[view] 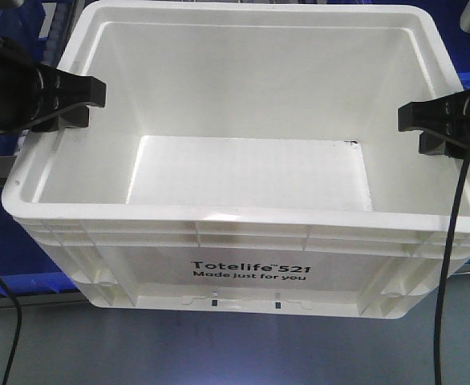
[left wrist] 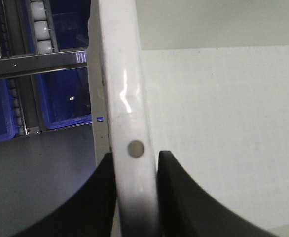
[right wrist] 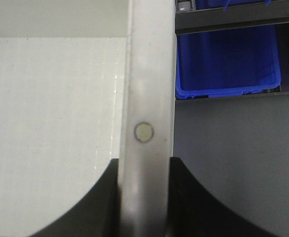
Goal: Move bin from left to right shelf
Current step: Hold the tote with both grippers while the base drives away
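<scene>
Grey surface [view: 219, 353] underneath, blue bins [right wrist: 228, 59] in the background. Big white bin [view: 243, 241] fills the middle of the front view, left gripper [view: 91, 100] pinched onto its rim at 9 o'clock, right gripper [view: 415, 128] clamped on the rim at 3 o'clock

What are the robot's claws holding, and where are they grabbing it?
Both hold the white Totelife bin by its top rim: left gripper pinches the left side, right gripper the right.
</scene>
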You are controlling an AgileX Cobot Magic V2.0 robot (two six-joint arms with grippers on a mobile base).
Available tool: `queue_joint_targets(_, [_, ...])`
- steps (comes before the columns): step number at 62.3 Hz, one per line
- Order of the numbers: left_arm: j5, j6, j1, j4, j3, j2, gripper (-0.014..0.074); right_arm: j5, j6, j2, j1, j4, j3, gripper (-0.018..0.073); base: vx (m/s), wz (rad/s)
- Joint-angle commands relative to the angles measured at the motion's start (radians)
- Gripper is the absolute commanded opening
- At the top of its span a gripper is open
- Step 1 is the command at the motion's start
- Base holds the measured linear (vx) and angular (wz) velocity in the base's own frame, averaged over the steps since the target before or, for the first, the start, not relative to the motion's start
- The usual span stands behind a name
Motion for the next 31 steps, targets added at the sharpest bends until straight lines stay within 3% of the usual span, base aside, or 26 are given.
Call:
queue_joint_targets(1, [-0.095,0.014,0.004,0.032,-0.036,-0.042,-0.0006,-0.106,-0.015,-0.036,-0.009,-0.053,-0.038,-0.0001,0.0,-0.09])
queue_joint_targets(31, [-0.095,0.014,0.004,0.032,-0.036,-0.042,-0.0006,-0.105,-0.015,-0.036,-0.009,-0.051,-0.038,-0.0001,-0.02,-0.17])
